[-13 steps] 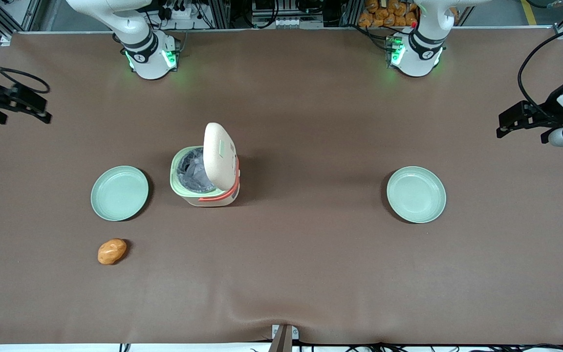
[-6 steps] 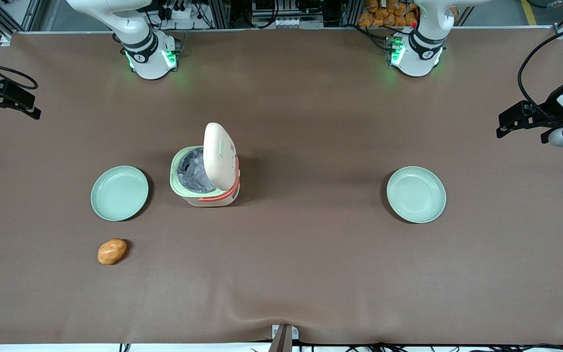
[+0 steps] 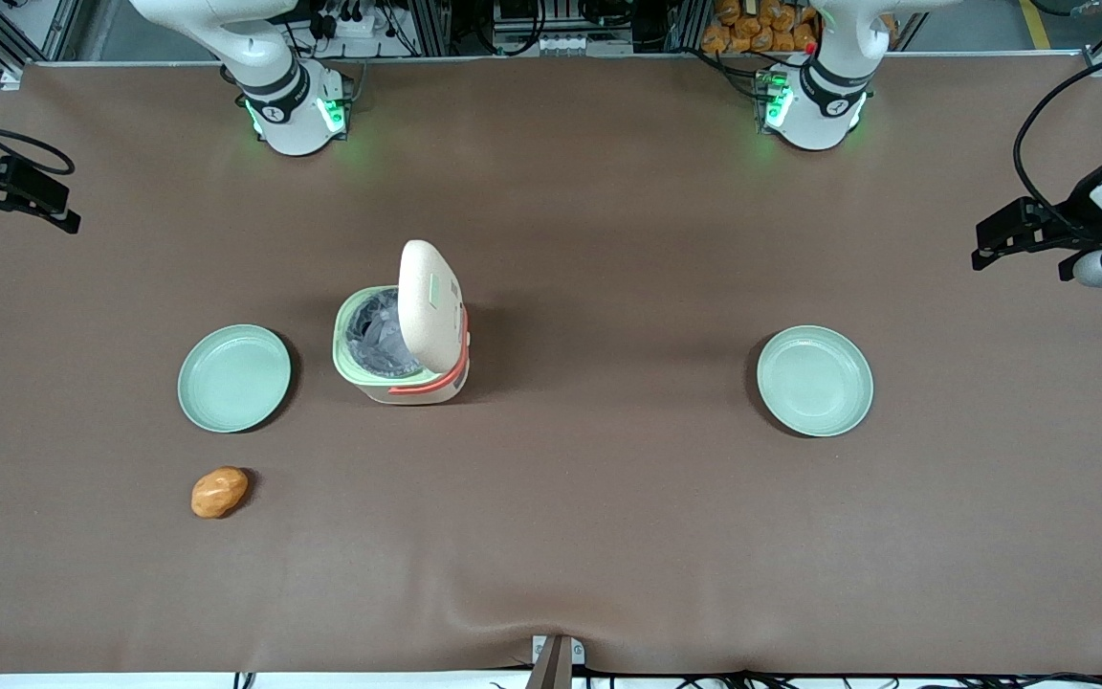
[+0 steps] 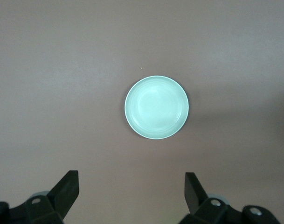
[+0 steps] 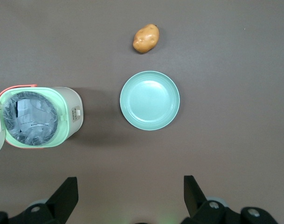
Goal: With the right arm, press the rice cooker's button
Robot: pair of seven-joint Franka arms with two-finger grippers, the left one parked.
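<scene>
The cream rice cooker stands mid-table with its lid swung up and its pale green rim and grey plastic liner exposed. It also shows in the right wrist view, where its side panel faces the nearby plate. My right gripper hangs high over the working arm's end of the table, well away from the cooker. It is open and empty, and in the wrist view both black fingers stand wide apart over bare mat.
A pale green plate lies beside the cooker toward the working arm's end, also in the wrist view. A potato lies nearer the front camera. A second green plate lies toward the parked arm's end.
My right gripper drew back a little toward the working arm's end of the table and farther from the front camera, then stopped. The cooker, plates and potato have not moved.
</scene>
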